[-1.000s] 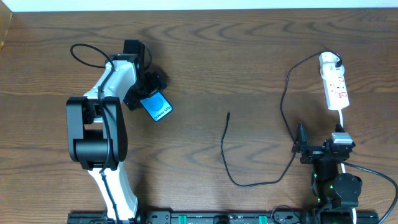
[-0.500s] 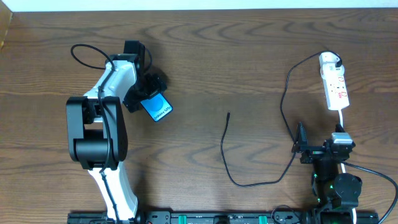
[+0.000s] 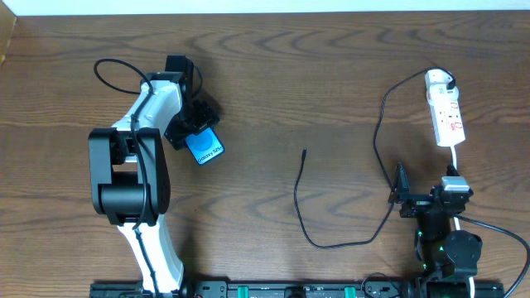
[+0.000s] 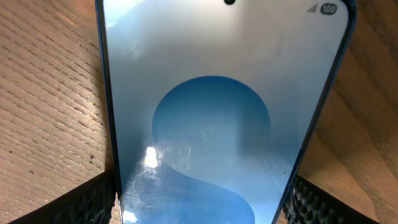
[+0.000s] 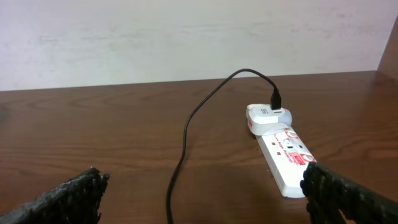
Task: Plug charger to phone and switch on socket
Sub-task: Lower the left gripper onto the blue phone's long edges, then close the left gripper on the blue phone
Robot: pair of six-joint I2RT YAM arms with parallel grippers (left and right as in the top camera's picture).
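Overhead: left gripper (image 3: 197,126) is closing on the phone (image 3: 204,147), upper left.
Pads (image 4: 90,202) are pressing both edges, turning the phone slightly from a moment ago, so pickup is starting; right gripper (image 5: 202,202) is hanging wide open, empty, lower right; charger (image 3: 300,194) is lying mid-frame.

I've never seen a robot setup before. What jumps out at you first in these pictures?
The bright blue phone catches the eye first, on the left side of the dark wooden table, between the fingers of the left claw. Next comes the thin black charger, snaking from the middle of the table to the white socket at the far right.
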